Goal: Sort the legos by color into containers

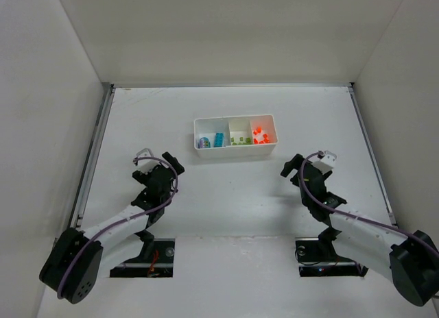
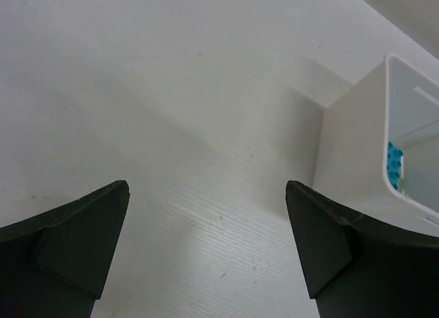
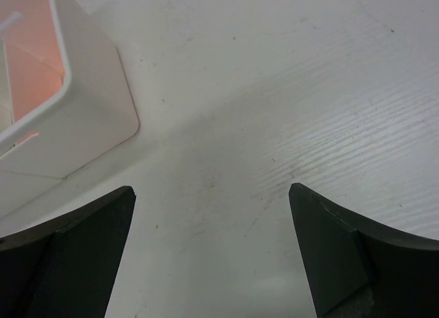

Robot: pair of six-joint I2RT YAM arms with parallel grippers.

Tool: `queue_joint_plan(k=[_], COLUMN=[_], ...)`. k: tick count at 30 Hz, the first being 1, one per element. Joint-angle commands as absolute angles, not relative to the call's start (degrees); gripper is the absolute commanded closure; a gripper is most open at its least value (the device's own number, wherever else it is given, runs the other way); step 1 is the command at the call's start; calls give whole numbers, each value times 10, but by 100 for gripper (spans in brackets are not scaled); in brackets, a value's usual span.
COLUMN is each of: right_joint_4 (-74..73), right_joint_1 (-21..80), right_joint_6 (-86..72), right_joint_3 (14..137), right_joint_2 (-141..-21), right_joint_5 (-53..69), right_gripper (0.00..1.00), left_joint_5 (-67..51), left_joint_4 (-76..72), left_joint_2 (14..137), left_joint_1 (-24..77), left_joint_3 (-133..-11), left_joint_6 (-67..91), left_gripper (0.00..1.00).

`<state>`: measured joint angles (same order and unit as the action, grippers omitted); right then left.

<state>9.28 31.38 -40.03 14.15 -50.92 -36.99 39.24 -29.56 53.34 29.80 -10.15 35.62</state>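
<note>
Top view: white tray point(image 1: 234, 151) ahead of both finger pairs, between them, well apart from each. Blue legos point(image 1: 212, 140) in left compartment, green legos point(image 1: 239, 140) in middle, orange legos point(image 1: 261, 135) in right. No loose brick spotted on table point(image 1: 226, 208) near either finger pair; possibly some hidden under the arms, hard to tell. Left gripper point(image 2: 207, 186) released, nothing between pads; tray corner just ahead-right of its right finger. Right gripper point(image 3: 212, 188) spread wide too, empty; orange end of tray ahead-left of its left finger. Probably sorting finished, step in hand = back off and verify. To do well: hold fingers spread, draw straight back from tray walls, avoid clipping corners or nudging tray, scan table for strays before parking.
</note>
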Motion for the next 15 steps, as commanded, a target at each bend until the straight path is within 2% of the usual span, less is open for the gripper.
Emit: queue_joint_plan(k=[1, 6, 15], right_joint_4=[127, 124, 127], right_joint_1=[313, 323, 325], right_joint_6=[-417, -411, -416], right_joint_3=[158, 168, 157], right_joint_2=[-525, -543, -526], right_joint_5=[-374, -376, -377], right_gripper=[0, 0, 0], left_joint_5=[410, 379, 374], left_joint_4=[-287, -249, -243], left_joint_2=[566, 600, 606], left_joint_1=[303, 321, 328], left_joint_3=[-130, -166, -162], left_joint_6=[368, 395, 385], left_gripper=[0, 0, 0])
